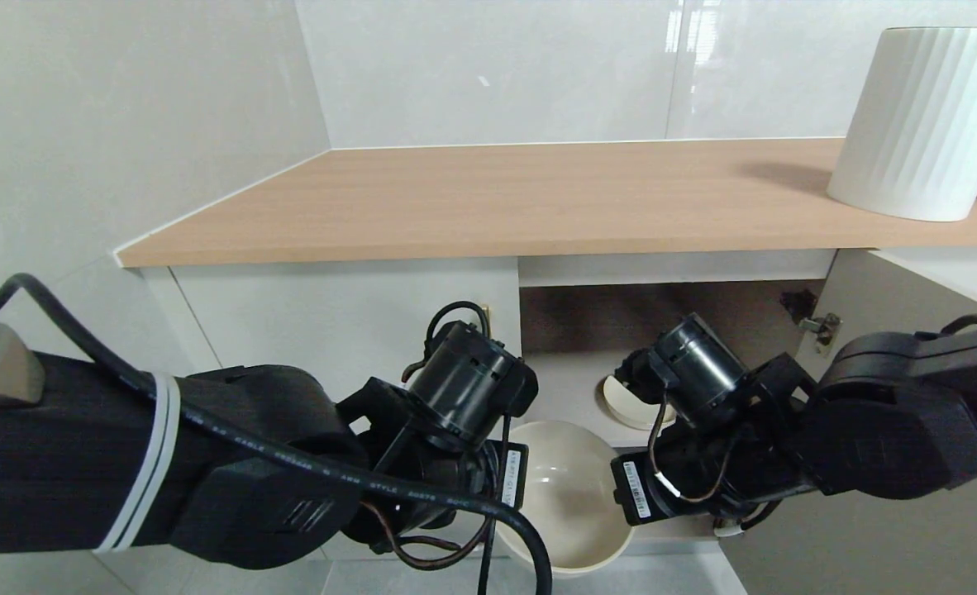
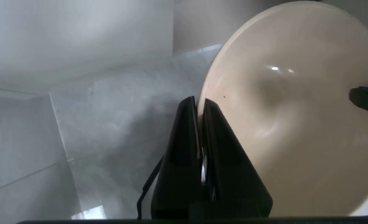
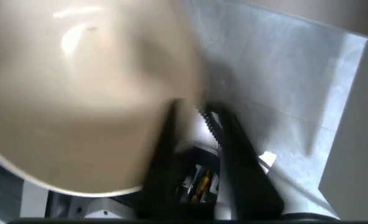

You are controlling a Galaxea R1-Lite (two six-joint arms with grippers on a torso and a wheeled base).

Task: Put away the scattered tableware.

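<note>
the left gripper (image 2: 200,115) grasps the cream bowl (image 2: 296,112) by its rim before the open cabinet (image 1: 662,306), and the right gripper (image 3: 198,113), fingers apart, is just beside the opposite rim.

Wooden countertop (image 1: 497,198) with a white ribbed canister (image 1: 918,124), cabinet shelf (image 1: 567,384) below with a small dish (image 1: 629,406).

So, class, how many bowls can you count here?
2. One bowl is clamped at its rim by the left gripper before the open cabinet; a second bowl sits inside, partly covered. Others may be hidden.
</note>
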